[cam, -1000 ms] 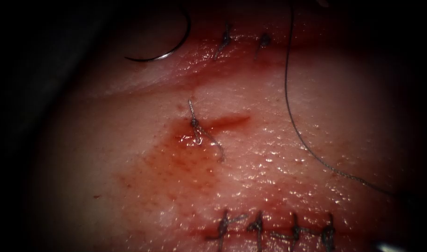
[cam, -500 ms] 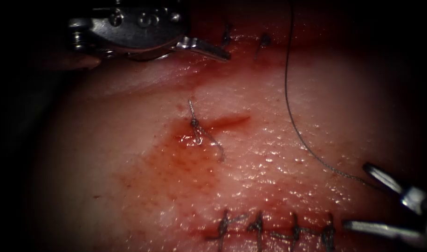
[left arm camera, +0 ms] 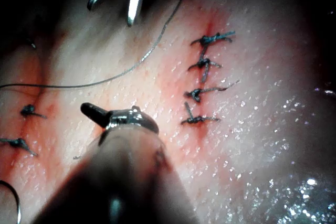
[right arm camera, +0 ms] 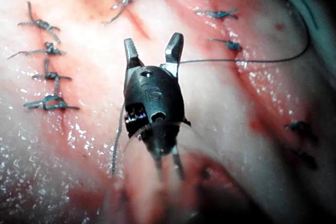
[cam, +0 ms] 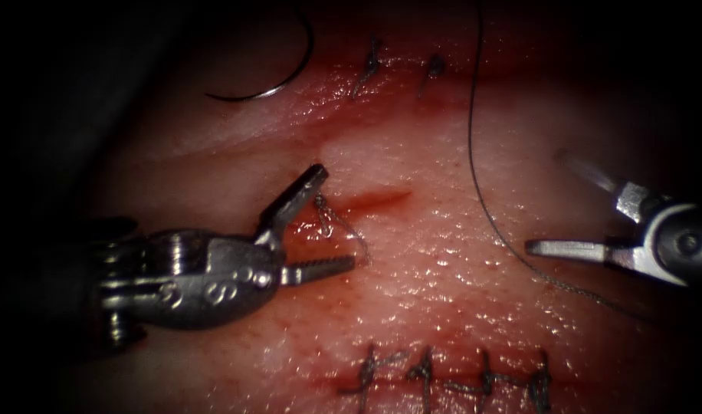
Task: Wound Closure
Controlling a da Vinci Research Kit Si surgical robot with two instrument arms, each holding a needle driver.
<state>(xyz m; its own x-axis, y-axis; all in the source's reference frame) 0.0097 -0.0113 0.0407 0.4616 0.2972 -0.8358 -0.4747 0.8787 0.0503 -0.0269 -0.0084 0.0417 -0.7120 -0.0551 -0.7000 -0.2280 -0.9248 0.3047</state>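
My left tool [cam: 333, 218] reaches in from the left with its jaws open on either side of a knotted stitch [cam: 320, 204] at the left end of a short red cut [cam: 378, 201]. It holds nothing. My right tool [cam: 546, 203] hovers right of the cut, jaws open and empty, also seen from close up [right arm camera: 152, 51]. The curved needle [cam: 268, 89] lies free on the tissue at the far left, not in either tool. Its thread [cam: 474, 169] runs down the right side and passes under the right tool.
A row of several knotted stitches [cam: 451, 377] closes a cut at the near edge. Two more stitches [cam: 370, 65] sit at the far edge. Red fluid [cam: 290, 261] stains the tissue around the middle stitch. In the left wrist view the thread [left arm camera: 142, 59] crosses beside the stitch row [left arm camera: 205, 77].
The left tool has come down from over the needle to the middle stitch and opened. The right tool has risen from the lower right. The needle has not moved.
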